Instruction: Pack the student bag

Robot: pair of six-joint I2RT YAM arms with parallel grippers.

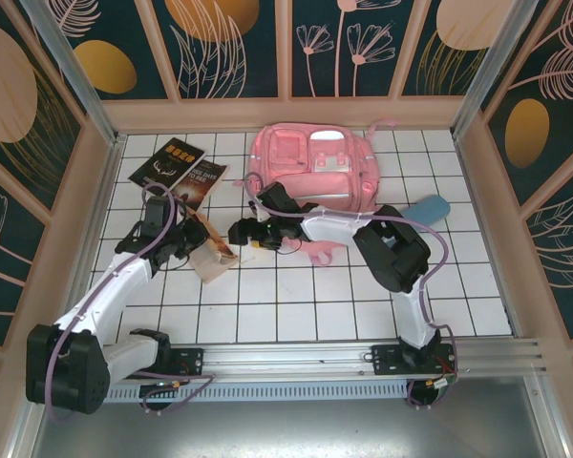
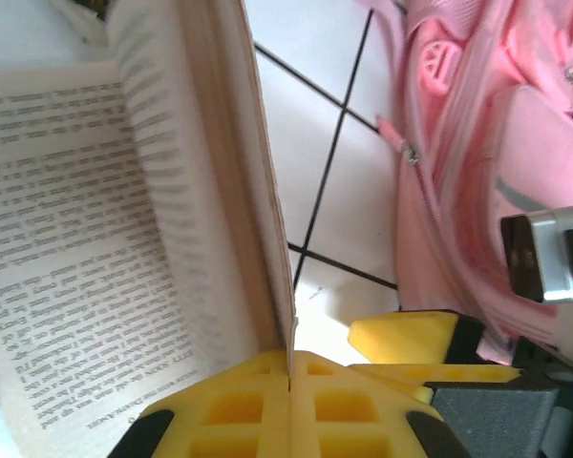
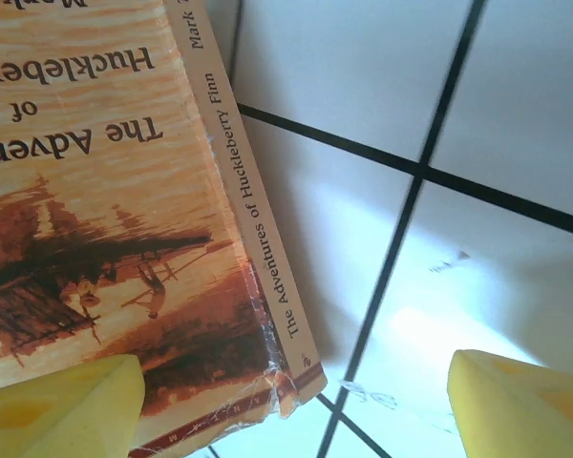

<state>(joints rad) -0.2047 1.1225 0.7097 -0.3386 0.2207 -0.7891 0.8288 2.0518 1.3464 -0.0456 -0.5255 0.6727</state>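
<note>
Pink cloth student bag (image 1: 315,176), worn paper book (image 3: 105,191), glossy tiles (image 3: 363,86)

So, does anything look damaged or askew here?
The Huckleberry Finn paperback has a cracked, frayed spine corner, and it splays open, pinched by only a thin edge in the left gripper.

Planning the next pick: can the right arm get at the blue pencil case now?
Probably yes: the right gripper stands open, and the blue pencil case lies uncovered beside the student bag, on that arm's side.
</note>
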